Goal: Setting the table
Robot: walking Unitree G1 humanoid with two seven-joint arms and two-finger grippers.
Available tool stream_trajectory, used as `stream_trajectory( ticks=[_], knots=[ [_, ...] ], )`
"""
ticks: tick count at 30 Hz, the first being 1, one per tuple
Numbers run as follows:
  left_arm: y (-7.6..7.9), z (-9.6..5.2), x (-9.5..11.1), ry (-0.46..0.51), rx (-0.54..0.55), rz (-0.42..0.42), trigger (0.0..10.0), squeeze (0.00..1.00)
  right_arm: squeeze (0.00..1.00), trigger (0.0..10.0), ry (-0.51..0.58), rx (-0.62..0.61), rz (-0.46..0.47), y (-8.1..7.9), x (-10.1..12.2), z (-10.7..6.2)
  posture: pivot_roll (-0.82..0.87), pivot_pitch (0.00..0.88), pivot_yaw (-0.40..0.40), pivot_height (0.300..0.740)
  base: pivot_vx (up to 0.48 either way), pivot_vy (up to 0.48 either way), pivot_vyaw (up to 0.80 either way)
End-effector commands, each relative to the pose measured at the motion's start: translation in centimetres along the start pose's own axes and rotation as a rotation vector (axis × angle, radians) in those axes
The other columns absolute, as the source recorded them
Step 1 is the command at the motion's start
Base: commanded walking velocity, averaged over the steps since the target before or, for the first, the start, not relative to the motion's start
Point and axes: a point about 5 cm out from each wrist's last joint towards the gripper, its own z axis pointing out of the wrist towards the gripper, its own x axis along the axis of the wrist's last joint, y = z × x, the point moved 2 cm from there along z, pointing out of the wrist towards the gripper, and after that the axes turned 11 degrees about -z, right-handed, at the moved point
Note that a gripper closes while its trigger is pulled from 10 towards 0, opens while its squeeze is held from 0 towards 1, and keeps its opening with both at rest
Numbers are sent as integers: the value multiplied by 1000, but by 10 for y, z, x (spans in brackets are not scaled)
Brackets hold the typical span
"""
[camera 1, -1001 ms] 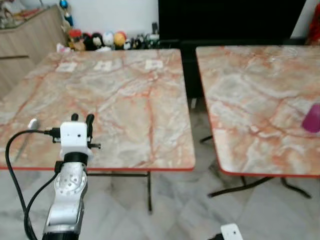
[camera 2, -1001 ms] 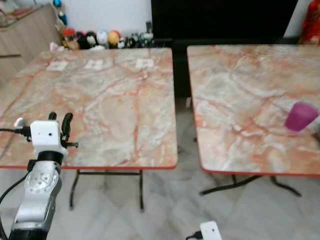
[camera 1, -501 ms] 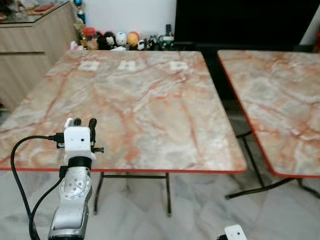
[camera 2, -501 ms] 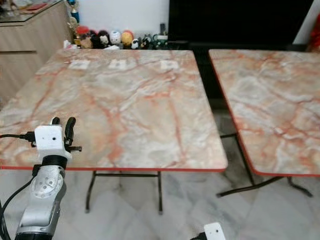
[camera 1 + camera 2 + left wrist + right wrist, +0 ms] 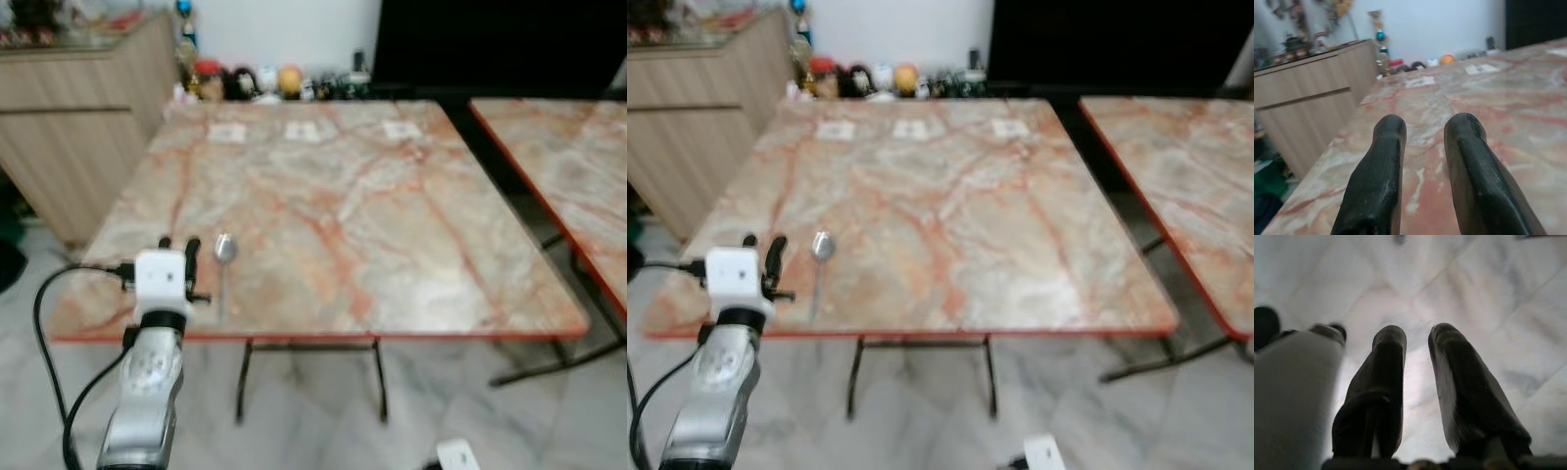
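My left claw (image 5: pixel 178 244) hovers at the near edge of the marble table (image 5: pixel 392 225), fingers a little apart, grasping nothing. The spoon (image 5: pixel 224 257) lies on the table just to the claw's right, bowl pointing away; its handle blurs into the stone pattern. Beyond it, three white cards (image 5: pixel 306 130) line the far edge, their markings too soft to read. A second table (image 5: pixel 578 166) is cut off further right. My right claw (image 5: pixel 1418 382) hangs over pale floor tiles (image 5: pixel 1488 289), slightly parted, empty.
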Motion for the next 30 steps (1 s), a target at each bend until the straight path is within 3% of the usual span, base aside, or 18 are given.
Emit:
stream_trajectory(
  ticks=[1, 10, 13, 23, 30],
  knots=[
    [8, 2, -5, -32, -42, -13, 10000, 0, 0, 10000, -21, -3, 7, 1, -8, -1, -27, 23, -1, 740, 0, 0, 0],
    [27, -4, -15, -99, -158, -50, 10000, 0, 0, 10000, -21, -2, 8, 0, -7, -1, -23, 23, 0, 740, 0, 0, 0],
    [26, -3, -15, -96, -153, -27, 10000, 0, 0, 10000, -20, -2, 8, 0, -7, -1, -26, 22, 1, 740, 0, 0, 0],
    [19, -2, -16, -110, -140, -15, 10000, 0, 0, 10000, -20, -2, 9, 0, -7, -1, -20, 23, 2, 740, 0, -375, 0],
    [23, -3, -21, -137, -151, -27, 10000, 0, 0, 10000, -18, -3, 10, 0, -5, -1, -16, 23, 4, 740, 0, 0, 0]
  ],
)
